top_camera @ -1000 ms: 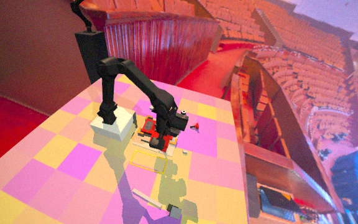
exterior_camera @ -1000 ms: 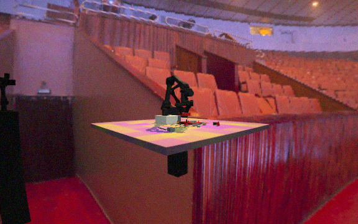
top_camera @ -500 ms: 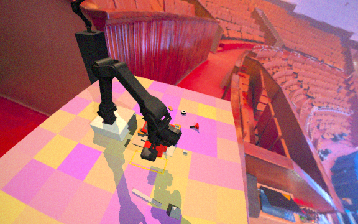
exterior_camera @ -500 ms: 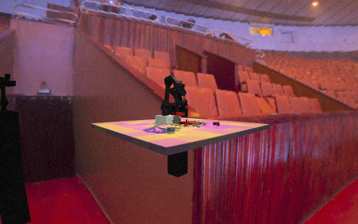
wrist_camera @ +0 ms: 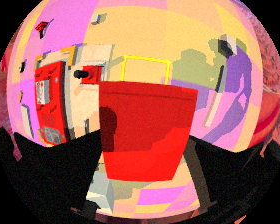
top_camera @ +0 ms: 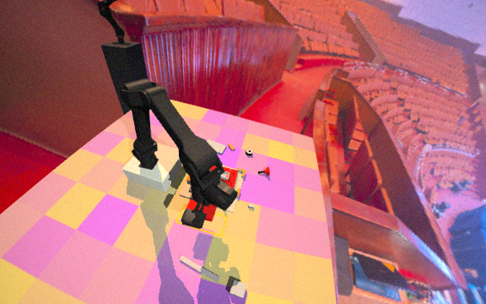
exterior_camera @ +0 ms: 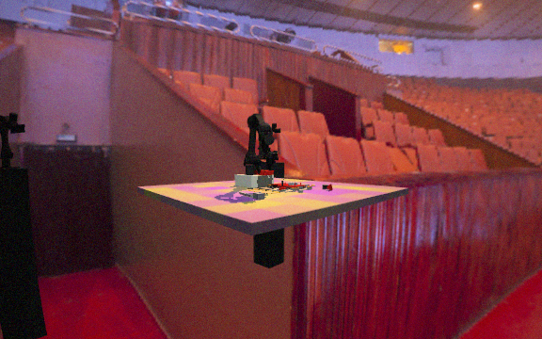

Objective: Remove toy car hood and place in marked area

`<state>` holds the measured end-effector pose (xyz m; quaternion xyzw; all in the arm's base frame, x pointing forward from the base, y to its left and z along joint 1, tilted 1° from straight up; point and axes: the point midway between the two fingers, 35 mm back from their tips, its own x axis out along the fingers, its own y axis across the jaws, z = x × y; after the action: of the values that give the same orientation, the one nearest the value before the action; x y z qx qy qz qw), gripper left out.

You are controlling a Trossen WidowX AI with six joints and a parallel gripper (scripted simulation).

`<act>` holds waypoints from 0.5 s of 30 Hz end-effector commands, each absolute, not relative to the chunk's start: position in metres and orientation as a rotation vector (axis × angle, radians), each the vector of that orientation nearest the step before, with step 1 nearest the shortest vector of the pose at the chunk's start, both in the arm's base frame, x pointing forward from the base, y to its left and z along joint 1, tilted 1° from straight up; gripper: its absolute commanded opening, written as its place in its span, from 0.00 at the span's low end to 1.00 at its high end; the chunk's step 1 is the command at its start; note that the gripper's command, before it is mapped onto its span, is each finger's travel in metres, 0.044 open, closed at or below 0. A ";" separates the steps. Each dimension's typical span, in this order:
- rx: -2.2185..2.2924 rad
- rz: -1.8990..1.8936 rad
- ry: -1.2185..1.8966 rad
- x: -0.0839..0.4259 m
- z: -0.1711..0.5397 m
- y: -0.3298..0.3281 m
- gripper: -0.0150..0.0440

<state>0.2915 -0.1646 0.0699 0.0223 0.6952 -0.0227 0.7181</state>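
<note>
With the fingers clamped on the red hood (wrist_camera: 145, 129), the carry is underway, and next it must lower inside the yellow-outlined marked area (wrist_camera: 145, 70) before releasing.

The red hood (wrist_camera: 145, 132) looks smooth, matt plastic; the checkered table (top_camera: 99, 253) flat and matt; the fingers perhaps matt black.
</note>
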 end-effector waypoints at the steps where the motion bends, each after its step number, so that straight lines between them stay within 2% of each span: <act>1: 0.046 -0.047 1.540 0.291 0.067 -0.165 0.25; 15: 0.046 -0.047 1.540 0.292 0.057 -0.166 0.25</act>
<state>0.2931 -0.1663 0.0609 0.0218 0.6941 -0.0235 0.7192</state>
